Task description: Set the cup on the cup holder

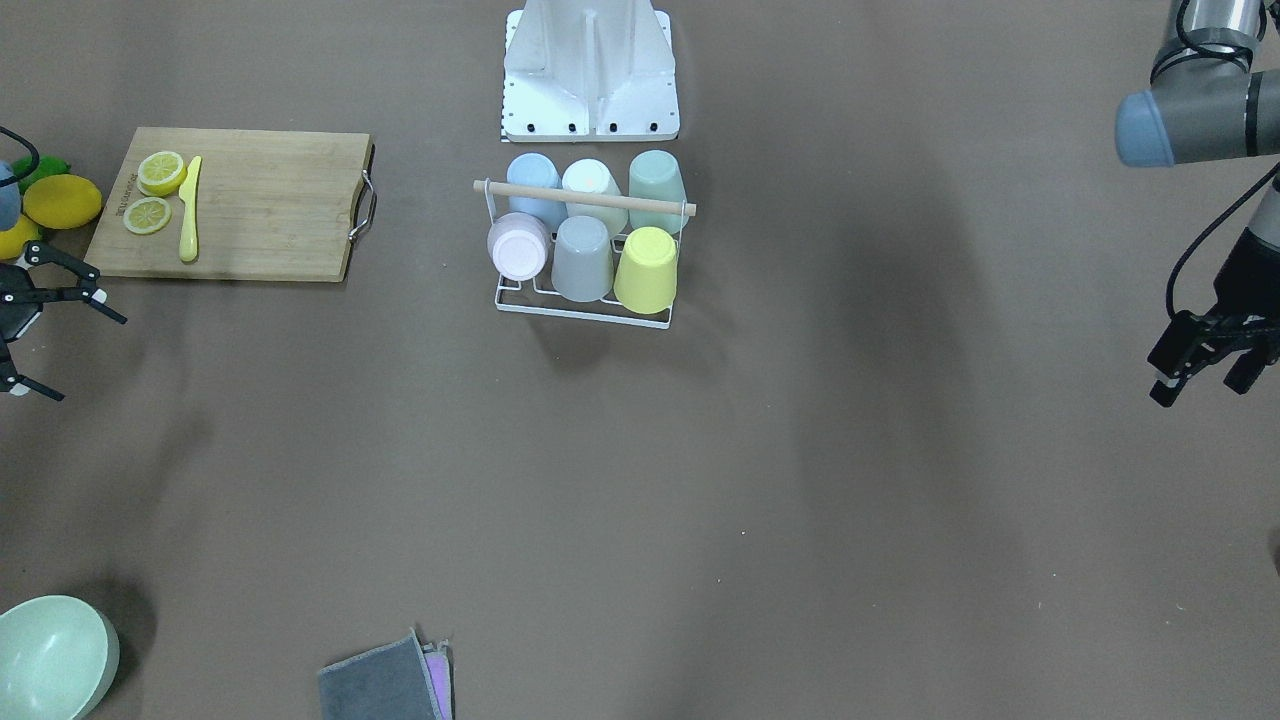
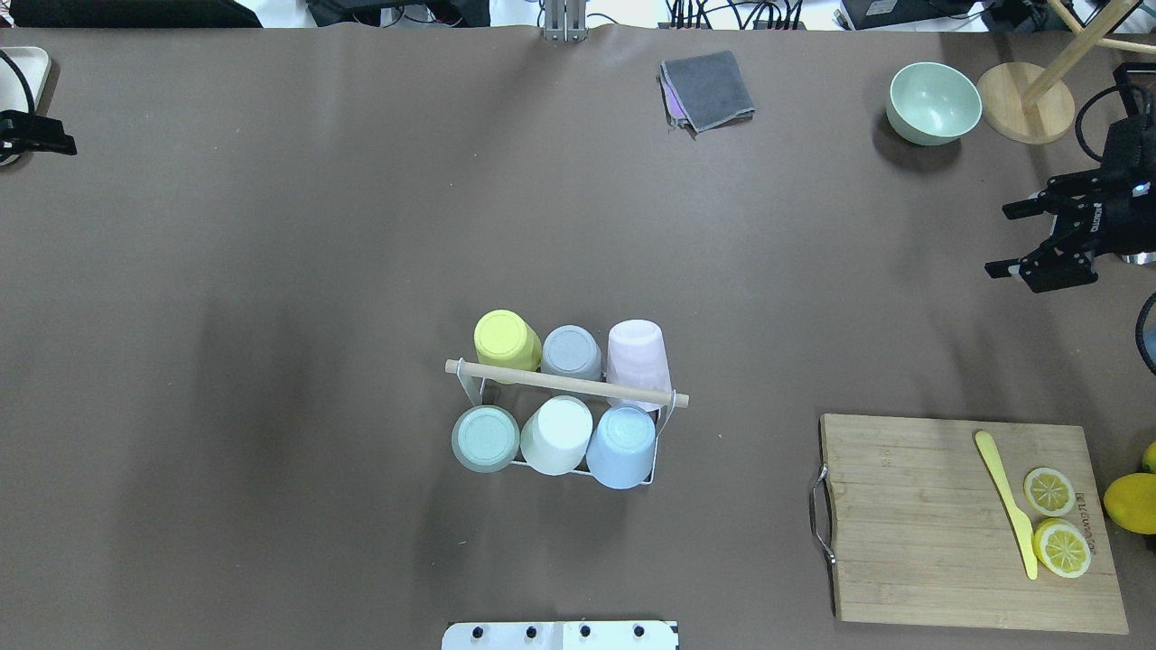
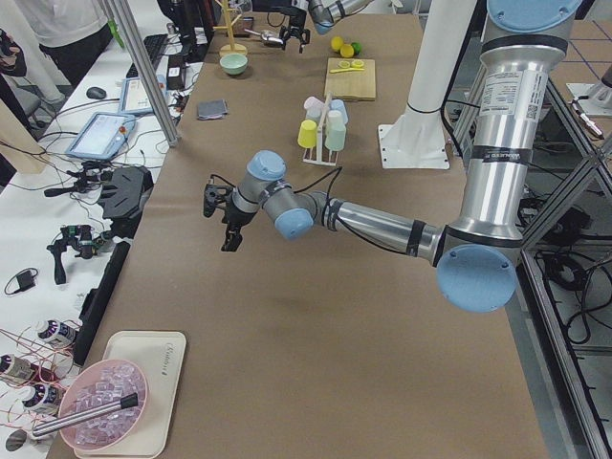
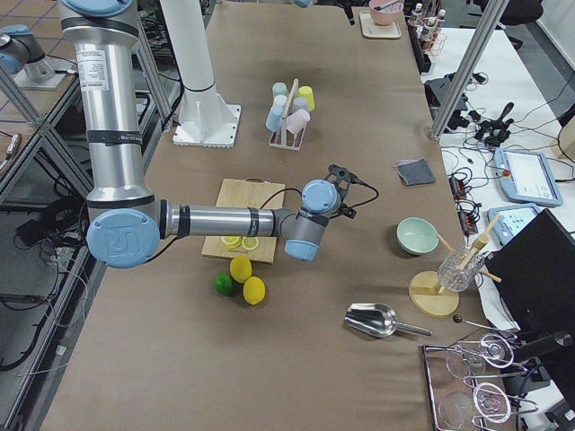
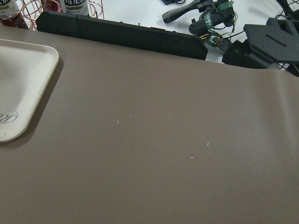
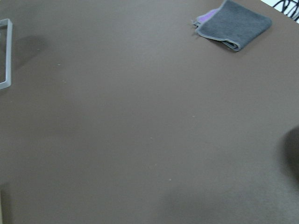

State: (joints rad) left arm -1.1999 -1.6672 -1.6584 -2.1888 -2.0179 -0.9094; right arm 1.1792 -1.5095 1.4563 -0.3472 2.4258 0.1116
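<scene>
The cup holder (image 2: 578,385), a white wire rack with a wooden rod across its top, stands mid-table, also visible from the front (image 1: 600,198). Several cups sit upside down on it: yellow (image 2: 506,338), grey (image 2: 571,352) and pink (image 2: 639,355) in the far row, green (image 2: 486,438), white (image 2: 557,435) and blue (image 2: 621,444) in the near row. My left gripper (image 1: 1203,385) hangs open far off at the table's left end and holds nothing. My right gripper (image 2: 1001,240) is open over the right end, also with nothing in it.
A wooden cutting board (image 2: 912,515) with lemon halves (image 2: 1049,492) and a yellow knife (image 2: 1007,501) lies near the right. A green bowl (image 2: 935,101) and a grey cloth (image 2: 709,86) sit along the far edge. A cream tray (image 5: 18,84) is below the left wrist.
</scene>
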